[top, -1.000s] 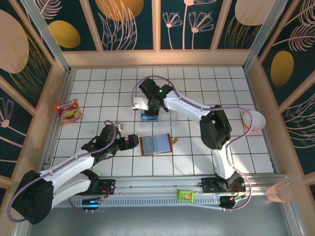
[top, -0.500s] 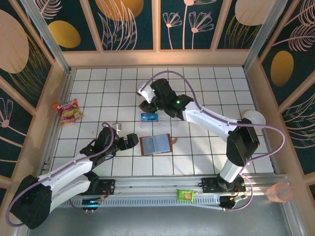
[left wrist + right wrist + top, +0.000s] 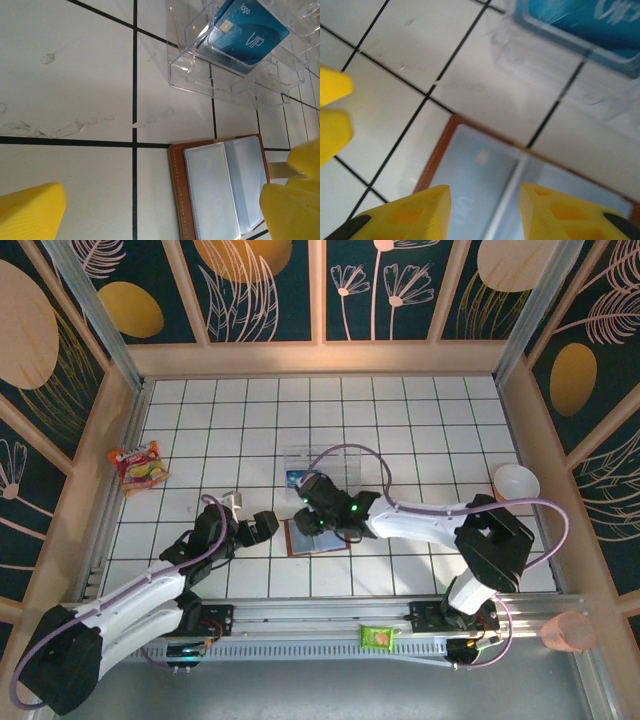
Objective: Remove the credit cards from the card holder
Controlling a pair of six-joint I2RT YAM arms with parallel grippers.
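Right hand point(image 3: 305, 524) hovers over white gridded tiles point(image 3: 200, 420), floral-panelled walls point(image 3: 265, 290) around.

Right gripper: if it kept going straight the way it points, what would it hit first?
Most likely the open card holder, which lies flat straight ahead of the right gripper and its spread fingers. How much gap remains is unclear.
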